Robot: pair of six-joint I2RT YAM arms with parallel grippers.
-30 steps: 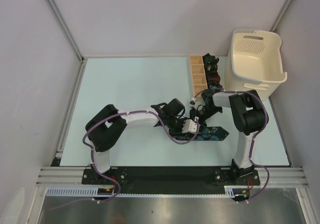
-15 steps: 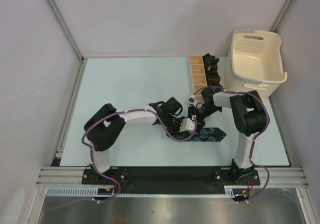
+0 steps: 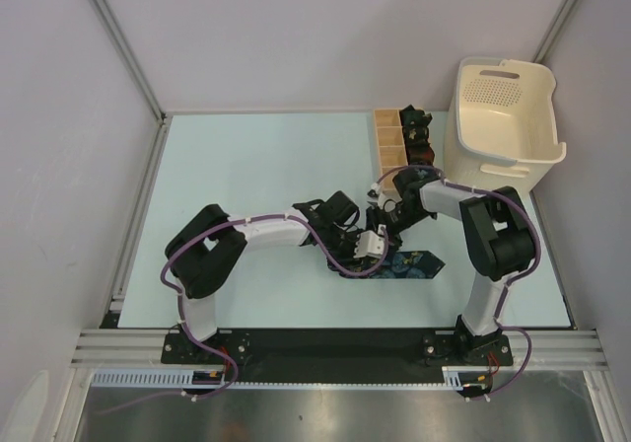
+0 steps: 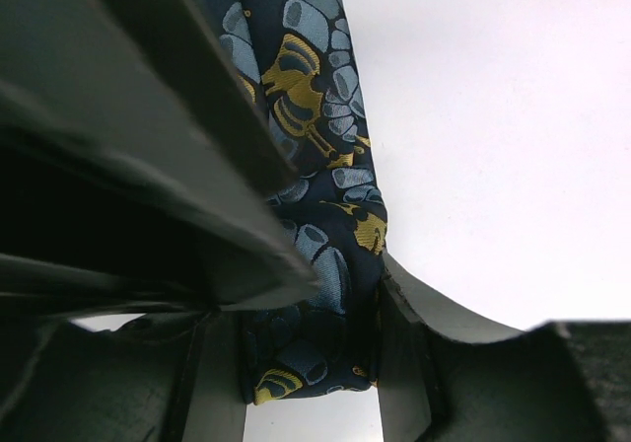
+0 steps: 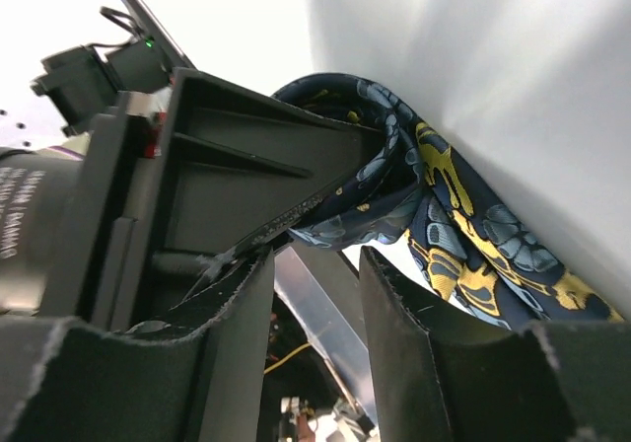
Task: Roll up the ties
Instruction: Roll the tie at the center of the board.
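Observation:
The navy floral tie lies flat near the table's front middle, its pointed end to the right. My left gripper is shut on the tie's rolled end. In the left wrist view the tie runs down between the fingers of the left gripper and is pinched there. My right gripper is just behind the left one. In the right wrist view the right gripper is open and empty. The tie's loop hangs just past its fingertips, against the left gripper's body. Small dark tie coils sit in the wooden box.
The tan wooden divided box stands at the back right. The cream plastic basket is beside it at the far right, close to the right arm's elbow. The two grippers are almost touching.
My left gripper has barely moved with the tie's end, and the flat part is about as long as before. My right gripper has moved left, closer to the left gripper.

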